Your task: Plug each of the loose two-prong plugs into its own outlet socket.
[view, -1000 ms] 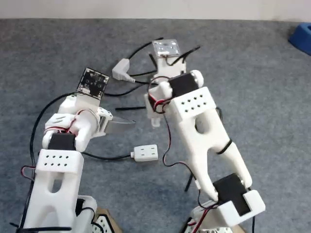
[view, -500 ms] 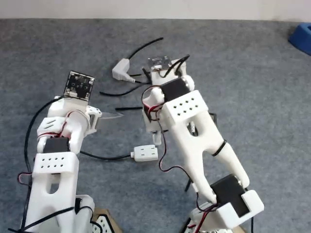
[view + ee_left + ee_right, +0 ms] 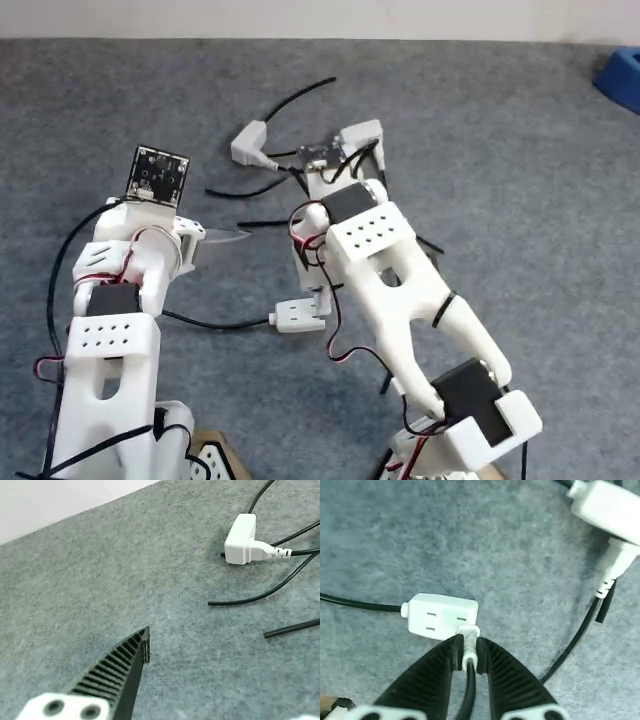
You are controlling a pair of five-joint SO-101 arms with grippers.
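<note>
Grey-carpeted table (image 3: 540, 200), two arms side by side. The right gripper (image 3: 468, 645) points down, its jaws pinched tight on the cord neck of a loose two-prong plug (image 3: 468, 631). This grip keeps the prongs facing the outlet socket (image 3: 437, 614), which lies mid-table between the arms. The plug head touches the socket's end and appears not fully seated. The left gripper (image 3: 228, 240) hovers nearby, parted and empty, presumably ready to brace the socket. Toward the far edge, a second socket (image 3: 240, 542) seems already mated.
</note>
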